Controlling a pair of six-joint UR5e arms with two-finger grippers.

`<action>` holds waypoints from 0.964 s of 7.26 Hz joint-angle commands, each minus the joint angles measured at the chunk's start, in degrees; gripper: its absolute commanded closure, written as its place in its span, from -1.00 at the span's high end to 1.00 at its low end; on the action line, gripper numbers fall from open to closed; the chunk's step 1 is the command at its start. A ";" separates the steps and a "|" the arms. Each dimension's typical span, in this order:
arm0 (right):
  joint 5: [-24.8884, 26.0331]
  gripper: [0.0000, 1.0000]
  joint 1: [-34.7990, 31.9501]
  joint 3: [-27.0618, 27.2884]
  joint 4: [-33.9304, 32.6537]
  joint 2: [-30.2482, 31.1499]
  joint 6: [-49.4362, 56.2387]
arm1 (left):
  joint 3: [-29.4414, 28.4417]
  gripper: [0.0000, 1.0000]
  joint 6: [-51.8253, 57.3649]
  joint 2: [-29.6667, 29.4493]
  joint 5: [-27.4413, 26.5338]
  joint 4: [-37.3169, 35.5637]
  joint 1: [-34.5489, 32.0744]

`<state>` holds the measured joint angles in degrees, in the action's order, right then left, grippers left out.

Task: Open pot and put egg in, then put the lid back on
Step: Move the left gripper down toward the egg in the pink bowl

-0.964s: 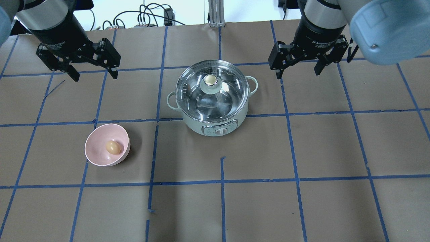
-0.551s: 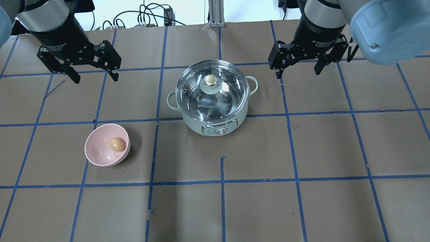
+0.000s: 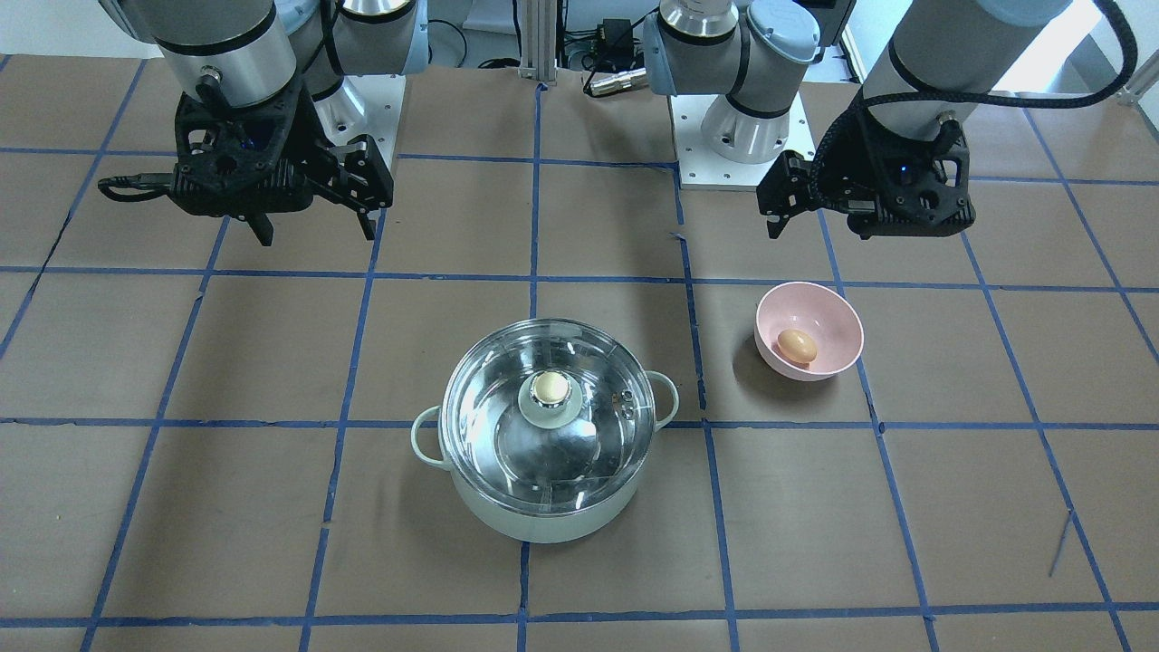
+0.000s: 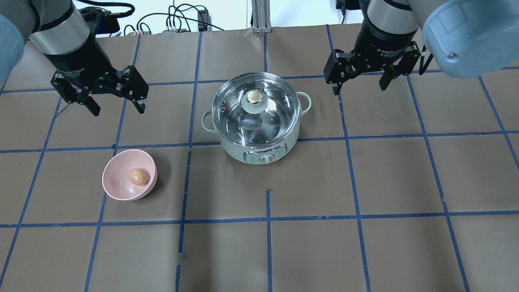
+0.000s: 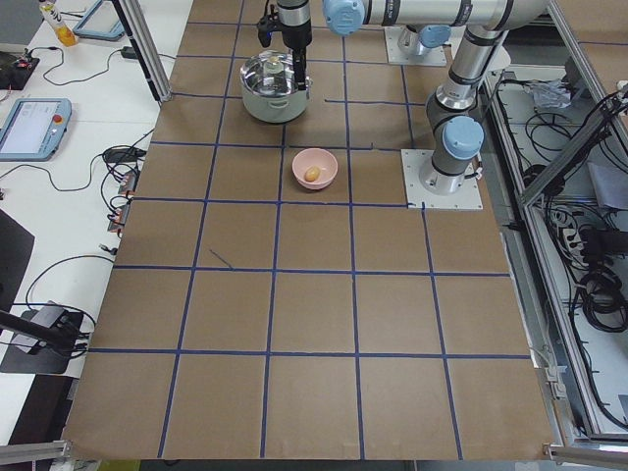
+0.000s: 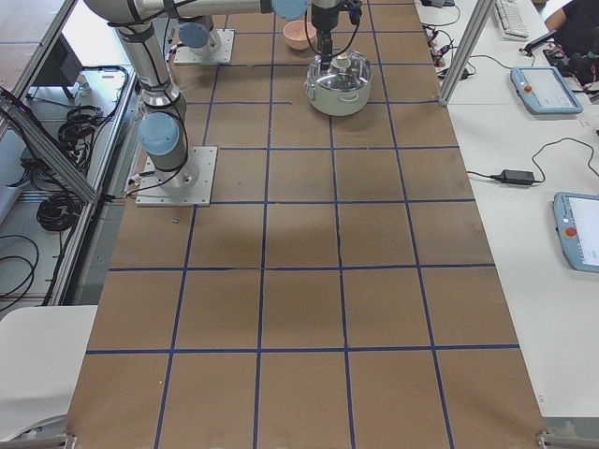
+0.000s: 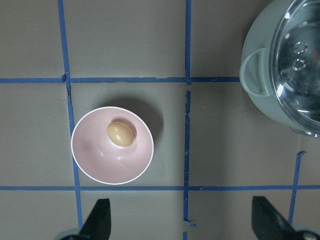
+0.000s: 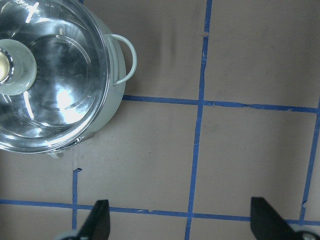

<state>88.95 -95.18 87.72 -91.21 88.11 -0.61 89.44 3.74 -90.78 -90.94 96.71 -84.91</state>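
Now left pincer nearer egg.

A robotics lab bench is filling every view.

Under the left gripper and the right gripper, a desk is lying wrapped in brown paper, with blue tape lines running across it in a grid. Behind both grippers, the arms are rising from white base plates set on the desk. Past the grippers, off the desk's far edge, black cables are trailing beside an aluminium post. Well apart from the grippers, teach pendants and a power adapter are lying on a white side bench. Cable bundles are hanging in a metal frame behind the arms' bases.
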 commanded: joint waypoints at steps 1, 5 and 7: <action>0.00 1.00 0.00 0.00 0.06 -0.04 0.00 | 2.48 1.00 -1.19 -0.19 -0.30 -0.30 5.07; 0.00 1.00 -0.18 0.00 0.06 0.05 0.09 | 9.77 1.00 -11.62 -1.50 -0.56 -10.21 7.91; 0.00 1.00 -0.27 0.00 -0.02 -0.04 0.09 | 10.84 1.00 -22.42 -1.59 -0.73 -10.58 7.91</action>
<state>88.95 -95.42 87.73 -91.20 88.10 -0.54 99.50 -12.55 -92.32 -91.53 86.61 -77.03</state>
